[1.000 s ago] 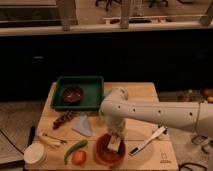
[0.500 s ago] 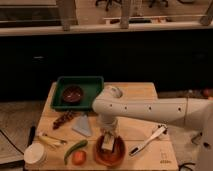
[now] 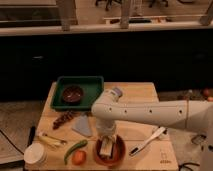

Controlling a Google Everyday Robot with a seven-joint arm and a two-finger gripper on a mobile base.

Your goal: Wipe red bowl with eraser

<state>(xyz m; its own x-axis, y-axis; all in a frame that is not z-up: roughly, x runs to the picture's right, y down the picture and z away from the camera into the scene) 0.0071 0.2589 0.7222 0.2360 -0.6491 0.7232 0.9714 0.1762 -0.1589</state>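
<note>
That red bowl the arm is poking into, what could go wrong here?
The red bowl sits close to the table's front edge, so a hard push from the gripper could slide it off. The eraser might slip loose. An orange fruit and a green vegetable lie right beside it and could be knocked.

Dim, warm indoor light, coming from above. The wooden table point(image 3: 137, 97) is the brightest patch; the background behind it drops to near black. The white arm point(image 3: 150, 112) shows a soft sheen on top and shade beneath. The gripper point(image 3: 106, 144) hangs in that shade over the red bowl point(image 3: 119, 156)
</note>
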